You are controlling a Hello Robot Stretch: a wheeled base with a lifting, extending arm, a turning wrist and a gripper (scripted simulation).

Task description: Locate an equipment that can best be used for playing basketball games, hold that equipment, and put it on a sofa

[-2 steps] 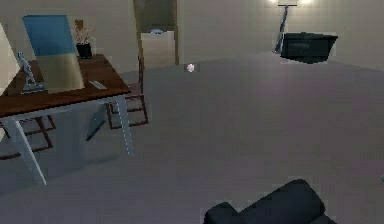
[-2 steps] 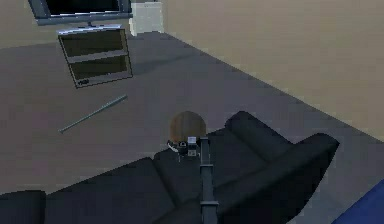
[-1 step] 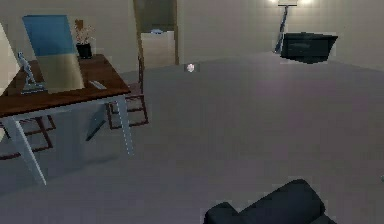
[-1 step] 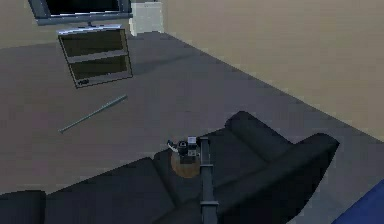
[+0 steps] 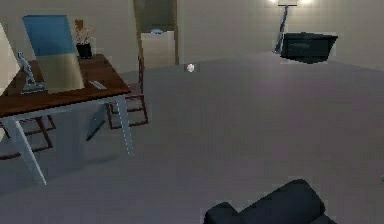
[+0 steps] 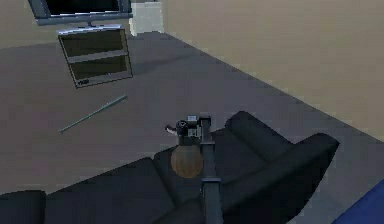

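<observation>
Forward view: a wooden desk [image 5: 70,88] on white legs stands at the near left, with a blue screen [image 5: 50,45] upright on it and a chair [image 5: 128,105] tucked behind. Far off on the grey floor lies a small white ball [image 5: 190,68]. At the far right a lamp [image 5: 290,8] shines above a dark box [image 5: 308,46]. The sofa [image 5: 270,208] – dark, padded – pokes in at the near right.

Arm side view: the sofa [image 6: 270,150] runs across the near part, its back to the right. The arm [image 6: 212,185] rises over it, and the gripper [image 6: 172,128] sits at the arm's far end, just left of the white squares. The basketball [image 6: 187,158] – a brown-orange globe – shows just near of the gripper, against the sofa's seat. I cannot tell whether the gripper holds it or whether it rests on the cushion, nor can I tell how the fingers stand. On the far floor lies a thin rod [image 6: 93,114]. Beyond it, at the far left, a stand [image 6: 95,57] sits below a TV [image 6: 80,10].
</observation>
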